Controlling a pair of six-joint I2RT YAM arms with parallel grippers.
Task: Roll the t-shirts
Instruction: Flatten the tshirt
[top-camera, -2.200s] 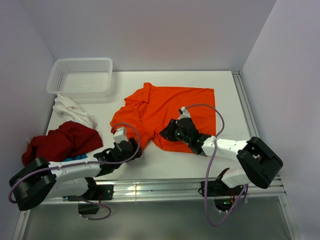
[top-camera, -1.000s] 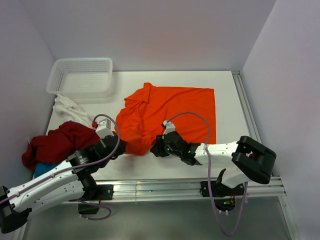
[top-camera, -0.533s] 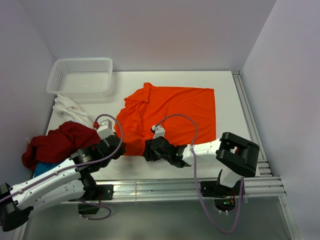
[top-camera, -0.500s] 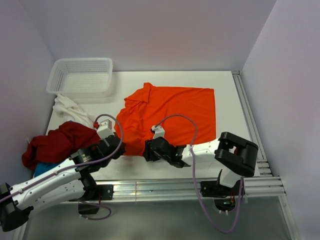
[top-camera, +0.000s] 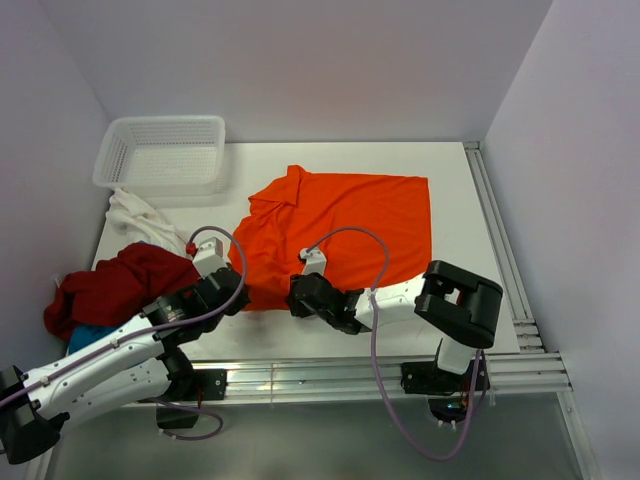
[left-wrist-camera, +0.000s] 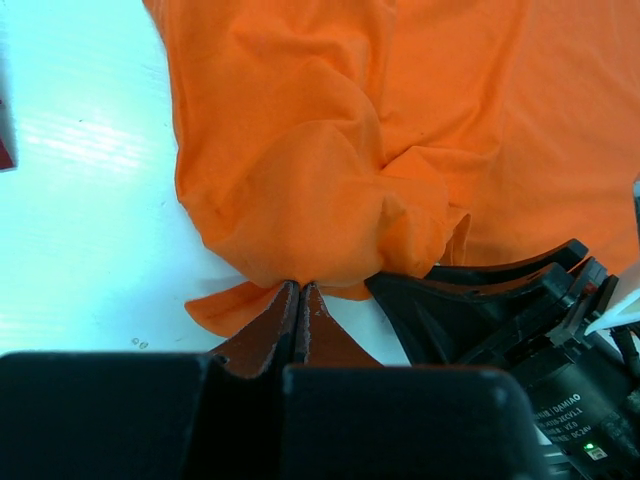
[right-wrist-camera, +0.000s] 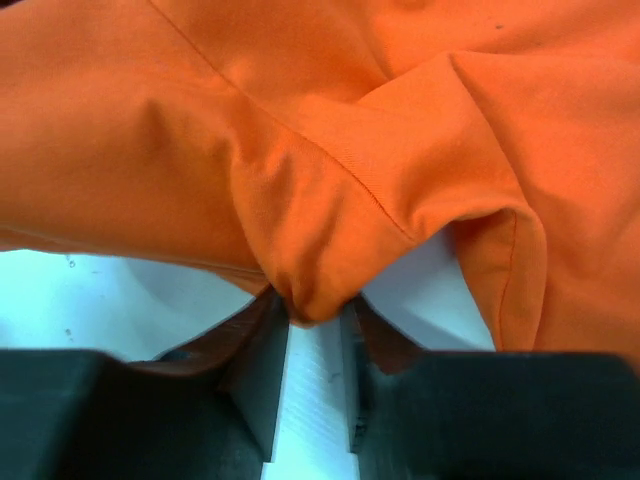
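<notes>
The bright orange collared t-shirt (top-camera: 345, 220) lies spread on the white table, its near-left corner bunched up. At that bunched near edge my left gripper (top-camera: 241, 294) is shut, its tips (left-wrist-camera: 300, 286) pinching the orange cloth (left-wrist-camera: 320, 190). Just to its right my right gripper (top-camera: 294, 297) holds a fold of the same hem (right-wrist-camera: 312, 290) between its fingertips (right-wrist-camera: 315, 315); its black body (left-wrist-camera: 500, 300) shows in the left wrist view. A dark red t-shirt (top-camera: 120, 280), a white one (top-camera: 138, 217) and a bit of blue one (top-camera: 86, 336) lie heaped at the left.
A white mesh basket (top-camera: 160, 150) stands at the back left corner. White walls close the back and both sides. A metal rail (top-camera: 330, 372) runs along the near edge, and another (top-camera: 492, 225) along the right side of the table (top-camera: 455, 180).
My right gripper has slid left along the shirt's near hem, close to the left gripper, staying nearly shut on a fold. The left gripper has risen and closed.
</notes>
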